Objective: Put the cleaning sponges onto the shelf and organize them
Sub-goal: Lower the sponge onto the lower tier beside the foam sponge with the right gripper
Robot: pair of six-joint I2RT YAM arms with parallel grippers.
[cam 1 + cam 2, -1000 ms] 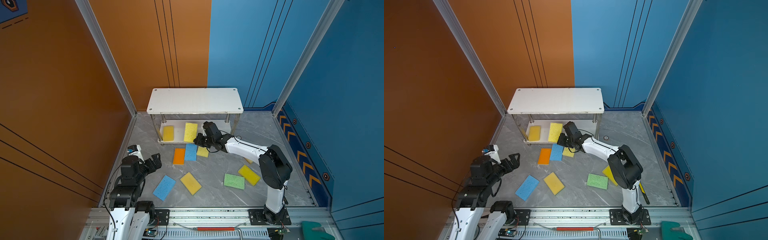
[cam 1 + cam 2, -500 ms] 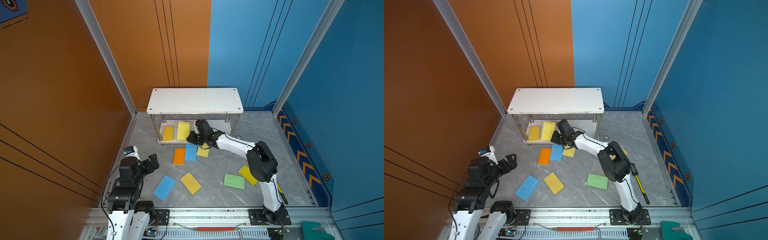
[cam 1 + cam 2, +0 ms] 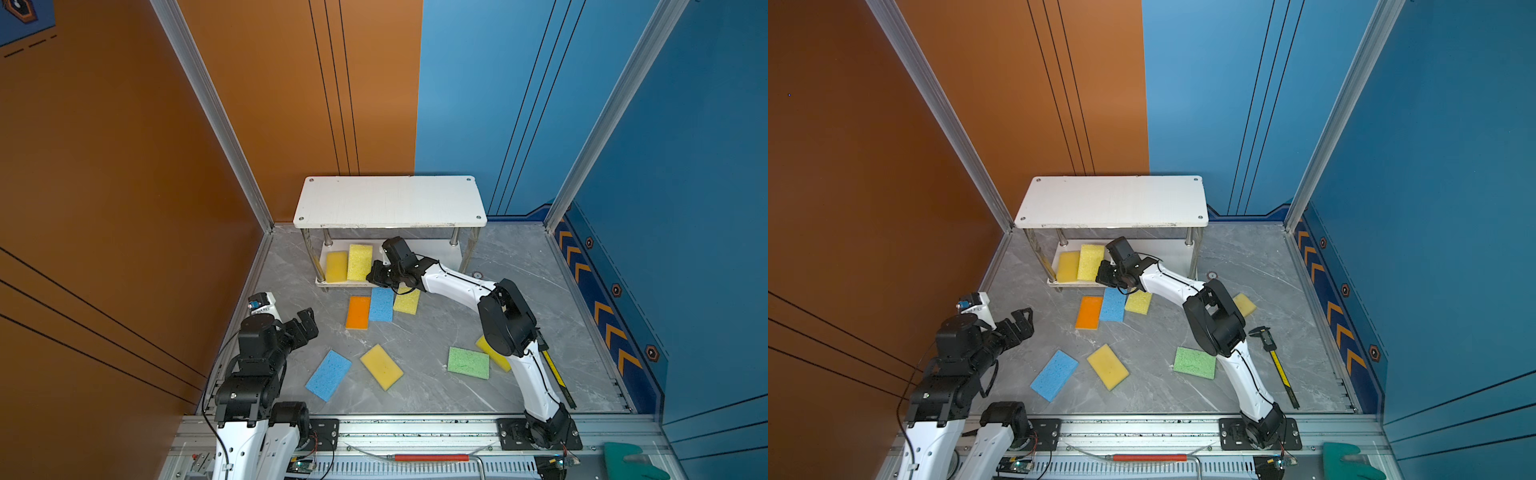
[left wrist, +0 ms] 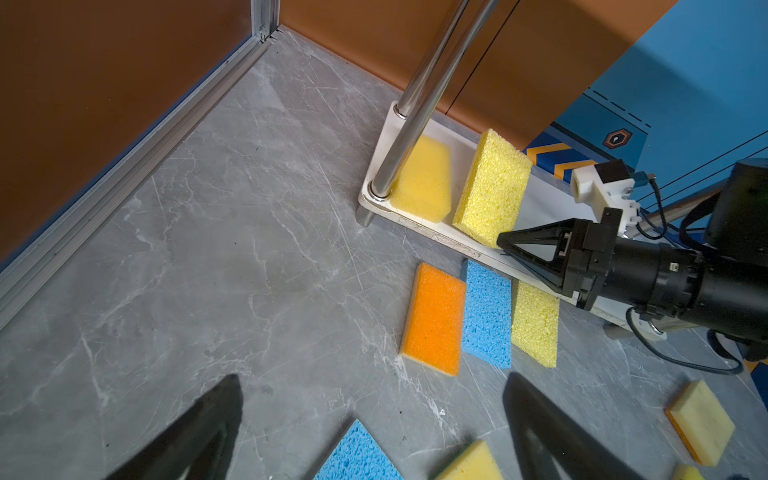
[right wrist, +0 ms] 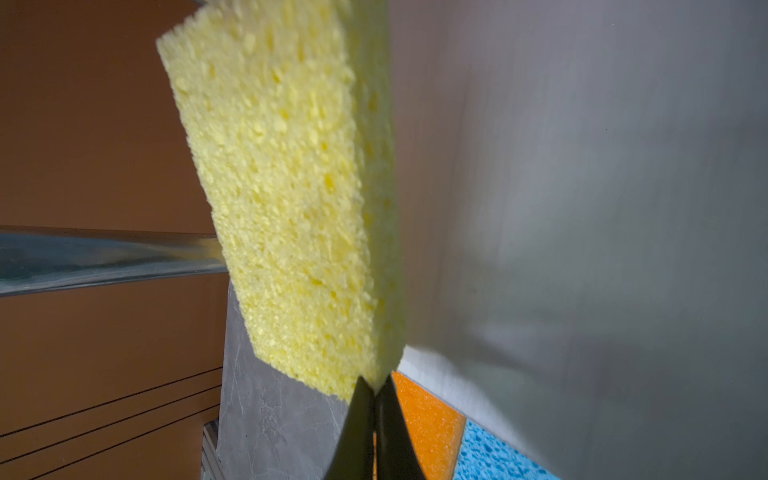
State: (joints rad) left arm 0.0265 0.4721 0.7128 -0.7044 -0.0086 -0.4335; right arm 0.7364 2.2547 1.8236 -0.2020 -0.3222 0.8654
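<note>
Moved: over the last second the right claw (image 4: 503,243) has carried the held sponge (image 3: 359,262) to the left along the shelf's lower tier, from about mid-board to a spot next to the deep yellow sponge (image 3: 336,266). The left claw (image 3: 308,324) has hardly shifted.
Right claw: its fingers are pressed together on one corner of the held sponge, as the right wrist view shows at close range.
Held sponge: pale yellow and porous, it stands on edge and tilted, reaching away from the claw tips over the lower board (image 4: 540,203). It is just beside the deep yellow sponge, but contact between the two cannot be told.
Deep yellow sponge: it lies on the lower board, beyond the held sponge on the right claw's left, by the front corner post.
Shelf (image 3: 390,201): the top board is bare white and sits above and behind the right claw.
Below the right claw: an orange sponge (image 3: 358,311), a blue sponge (image 3: 381,304) and a light yellow sponge (image 3: 407,300) lie side by side on the grey floor (image 3: 436,324), just in front of the lower board.
Left claw: its fingers are spread wide with nothing between them, and it hangs over the floor well apart from the shelf.
Near the left claw: a second blue sponge (image 3: 329,375) and a yellow sponge (image 3: 381,366) lie flat just ahead of it on the right.
By the right arm: a green sponge (image 3: 468,362) lies flat, with a further yellow sponge (image 3: 492,353) partly hidden behind the arm's elbow.
Tan sponge (image 3: 1245,304): it shows in a top view, behind the right arm's elbow.
Caliper (image 3: 1275,365): it lies on the floor, on the outer side of the right arm.
</note>
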